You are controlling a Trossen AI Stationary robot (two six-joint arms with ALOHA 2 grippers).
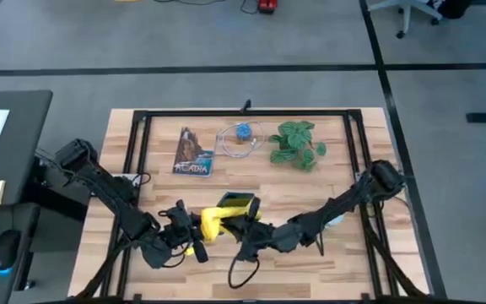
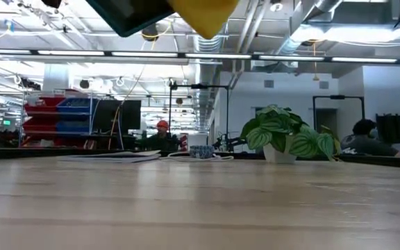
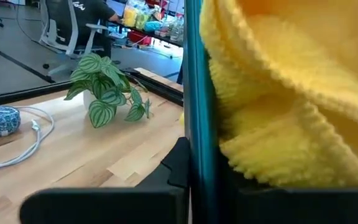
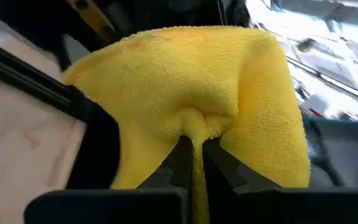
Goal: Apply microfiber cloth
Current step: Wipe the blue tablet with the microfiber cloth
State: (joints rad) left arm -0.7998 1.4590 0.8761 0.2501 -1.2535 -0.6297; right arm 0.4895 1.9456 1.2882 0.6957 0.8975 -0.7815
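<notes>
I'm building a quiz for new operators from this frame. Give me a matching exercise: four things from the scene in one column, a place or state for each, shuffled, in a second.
Things:
1. bright yellow microfiber cloth
2. dark tablet with teal back
3. green leafy potted plant
4. flat printed booklet

Places or states:
A. lies at the table's far left
B. pinched by the right gripper
C. stands at the table's far right
D. held up off the table

Pairs: 1-B, 2-D, 3-C, 4-A
</notes>
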